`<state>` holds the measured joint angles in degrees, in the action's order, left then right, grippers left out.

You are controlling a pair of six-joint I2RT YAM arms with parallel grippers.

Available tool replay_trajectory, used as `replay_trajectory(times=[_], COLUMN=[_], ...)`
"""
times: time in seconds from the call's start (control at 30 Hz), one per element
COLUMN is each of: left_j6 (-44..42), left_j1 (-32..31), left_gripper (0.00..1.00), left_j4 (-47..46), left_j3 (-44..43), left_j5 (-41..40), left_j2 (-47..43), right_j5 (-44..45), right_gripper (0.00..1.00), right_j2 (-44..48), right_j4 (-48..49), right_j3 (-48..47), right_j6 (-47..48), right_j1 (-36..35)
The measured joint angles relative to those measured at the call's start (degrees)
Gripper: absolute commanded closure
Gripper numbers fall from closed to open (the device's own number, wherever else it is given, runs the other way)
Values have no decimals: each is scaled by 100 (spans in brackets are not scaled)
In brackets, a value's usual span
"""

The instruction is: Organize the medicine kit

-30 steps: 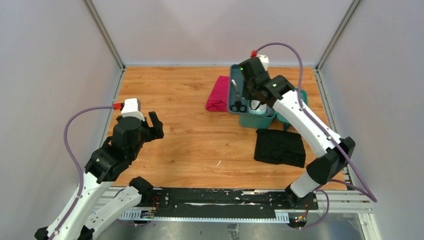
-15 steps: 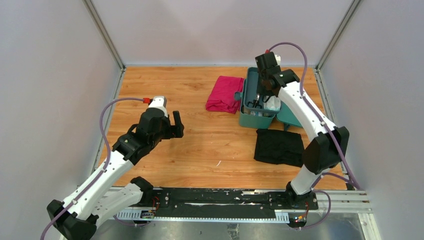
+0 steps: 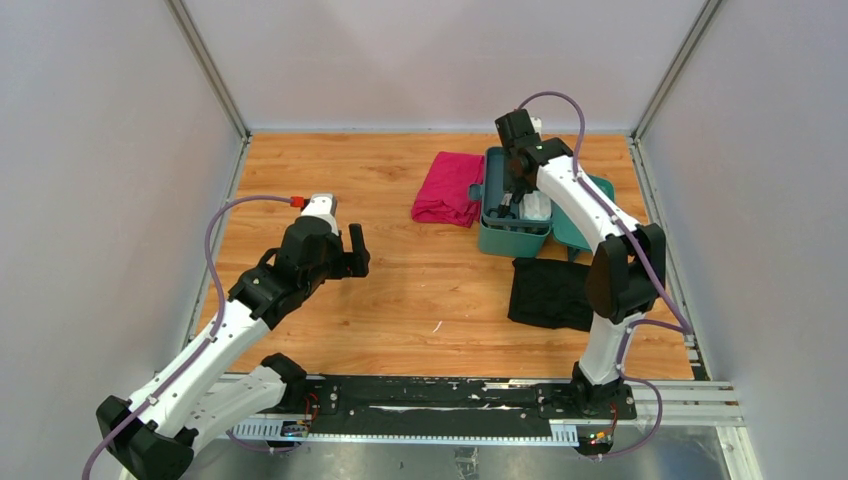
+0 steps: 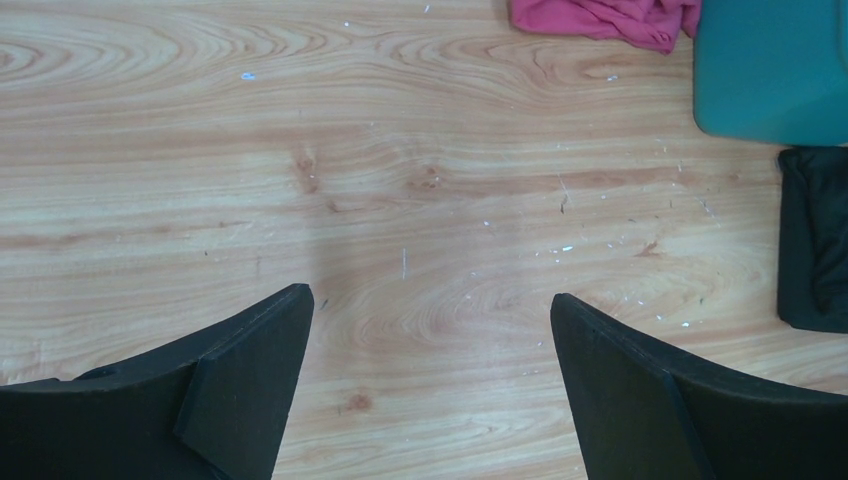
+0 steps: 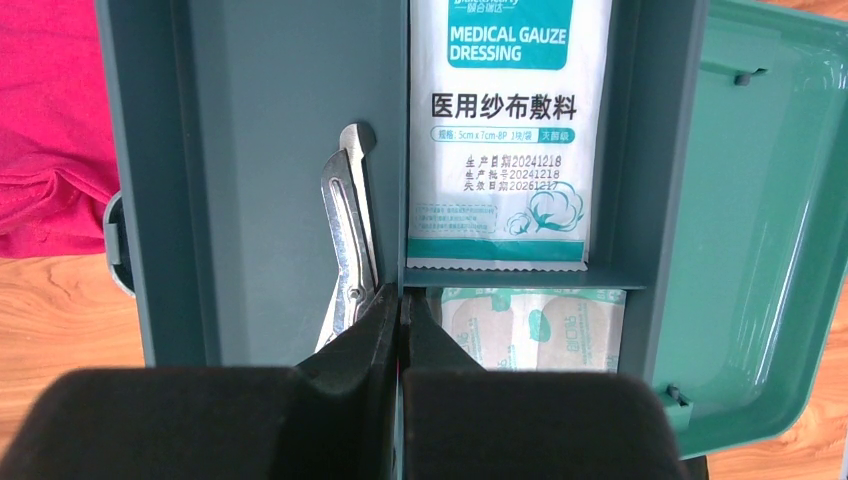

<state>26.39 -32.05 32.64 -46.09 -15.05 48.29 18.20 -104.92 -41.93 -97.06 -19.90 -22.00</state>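
The teal medicine kit box (image 3: 512,238) stands open at the back right, its lid (image 3: 603,190) lying to the right. In the right wrist view, its inner tray (image 5: 160,180) holds metal scissors (image 5: 346,240), a gauze dressing packet (image 5: 505,130) and plasters (image 5: 535,330). My right gripper (image 5: 403,300) reaches down into the tray and is shut on its thin middle divider; it also shows in the top view (image 3: 518,190). My left gripper (image 3: 357,250) is open and empty over bare wood at mid left (image 4: 430,300).
A pink cloth (image 3: 448,188) lies just left of the box. A black folded cloth (image 3: 558,295) lies in front of it. The wooden table is walled by grey panels on three sides.
My right gripper has carried the tray to the right and is lowering it into the box. My left arm has swung down and to the right, then stopped.
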Motion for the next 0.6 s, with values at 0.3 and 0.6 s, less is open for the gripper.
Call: replay_trajectory(times=[0.3, 0.6], left_j6=[-48, -70], left_j1=[0, 0], left_gripper=[5, 5], left_j4=[0, 0], left_j3=[4, 4], left_j5=[-15, -20], left_j2=[0, 13], right_j5=[15, -181], right_gripper=[100, 100], right_j2=[-90, -105], right_j4=[118, 264], right_j3=[4, 146], right_j6=[-66, -260], right_j1=[118, 144])
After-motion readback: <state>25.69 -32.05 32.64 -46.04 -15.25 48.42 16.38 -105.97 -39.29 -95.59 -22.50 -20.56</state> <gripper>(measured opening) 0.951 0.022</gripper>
